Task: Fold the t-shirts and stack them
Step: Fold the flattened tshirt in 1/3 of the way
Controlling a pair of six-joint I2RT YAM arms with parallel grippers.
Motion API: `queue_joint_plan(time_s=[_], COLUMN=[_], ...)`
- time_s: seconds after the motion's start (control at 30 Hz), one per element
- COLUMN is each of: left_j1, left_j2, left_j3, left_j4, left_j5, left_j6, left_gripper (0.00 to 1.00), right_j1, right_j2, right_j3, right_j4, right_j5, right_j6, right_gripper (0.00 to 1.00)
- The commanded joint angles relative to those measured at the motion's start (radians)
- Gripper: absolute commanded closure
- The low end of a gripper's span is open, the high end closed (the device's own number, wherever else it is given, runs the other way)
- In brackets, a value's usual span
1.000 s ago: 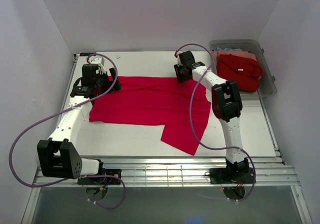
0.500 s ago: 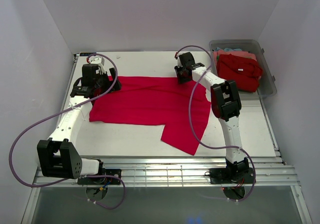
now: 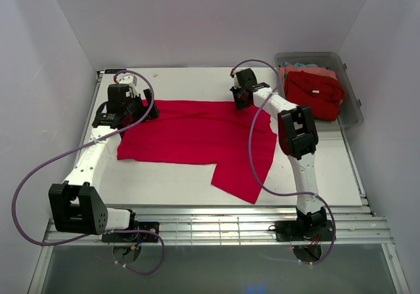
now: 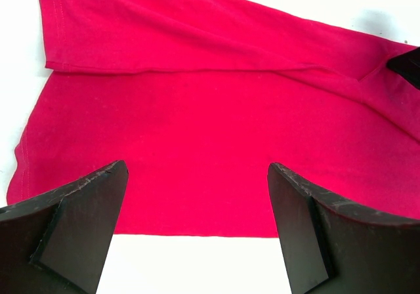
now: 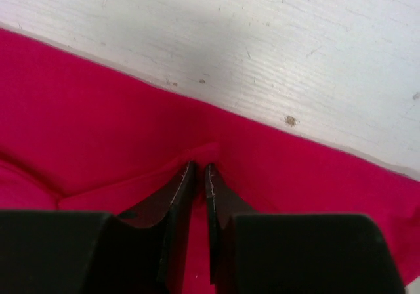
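Task progress is judged as early: one crimson t-shirt (image 3: 197, 133) lies spread and mostly flat on the counter (image 3: 197, 81), between the two claws, and no finished fold or stack appears anywhere on the counter. The right claw (image 5: 199, 170) is at the shirt's far hem with its fingers drawn nearly together, clamped on a small raised pinch of the red cloth. The left claw (image 4: 195, 176) hangs above the shirt's left end with its fingers wide apart, holding nothing; red cloth fills the gap below them. A flap of the shirt extends toward the near edge, below and behind the right claw. Remaining work, as judged: fold this shirt, then process the rest. To the right of the right claw stands a clear bin (image 3: 353, 113) holding bundled t-shirts (image 3: 316, 92), mostly red, with pink and light blue cloth showing at its far side; none looks folded.
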Motion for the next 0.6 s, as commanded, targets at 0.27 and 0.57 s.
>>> queue_joint_plan(time_s=[0.27, 0.57], left_j1=[-0.001, -0.001], left_j2=[-0.030, -0.056], left_j3=[-0.004, -0.020], left_j4=[0.028, 0.028], left_j5=[0.028, 0.032], left_j6=[-0.020, -0.018], left_gripper=[0.02, 0.02], right_j1=[0.016, 0.089], right_j2=[-0.230, -0.367], right_j3=[-0.178, -0.402], right_j4=[0.000, 0.029], right_j5=[0.005, -0.025], right_j6=[-0.009, 0.030], right_gripper=[0.83, 0.84])
